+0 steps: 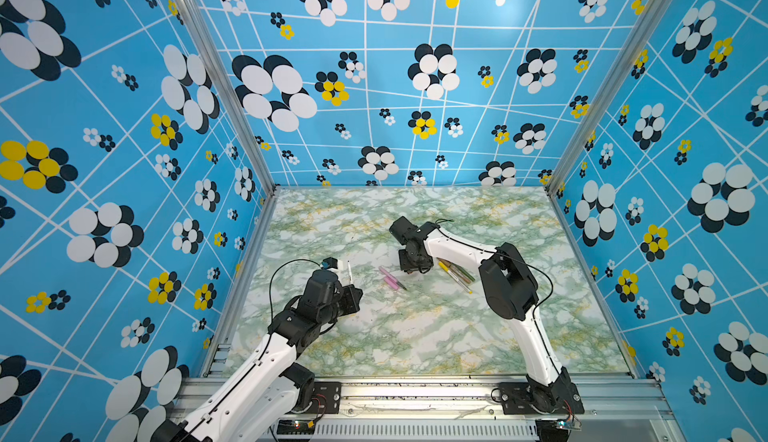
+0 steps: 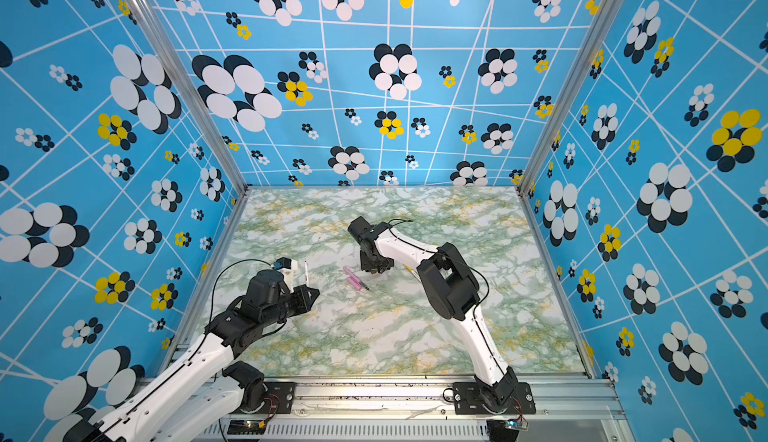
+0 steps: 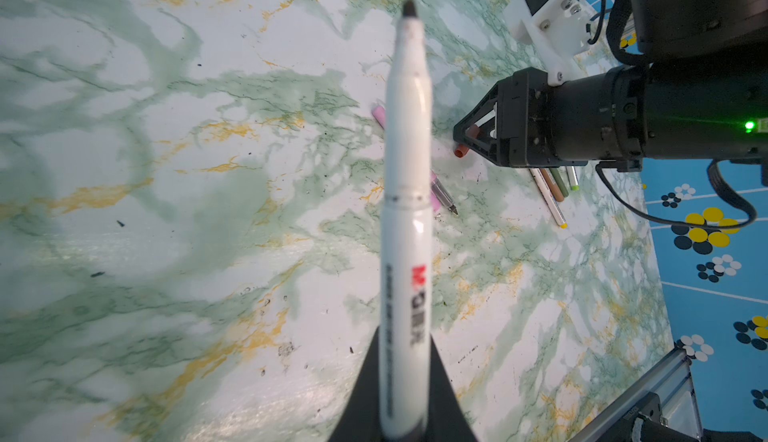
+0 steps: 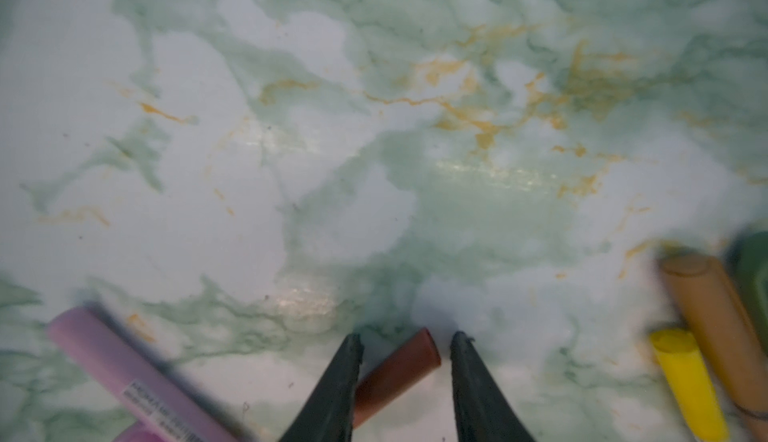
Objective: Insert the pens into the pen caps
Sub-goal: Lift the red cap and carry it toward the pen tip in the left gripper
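My left claw (image 3: 405, 338) is clenched on the white plastic felt-tip pen (image 3: 405, 148), held above the green marbled table (image 3: 166, 211). My right claw (image 4: 407, 336) is released, its jaws straddling the short brown plastic cap (image 4: 395, 373) lying on the table. Only the wrist views show that cap; in both top views the claw hides it.

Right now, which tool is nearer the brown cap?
Right. The right tool straddles the brown cap, its jaws apart on either side. The left tool, shut on a white pen, is off to the side, past the pink pens.
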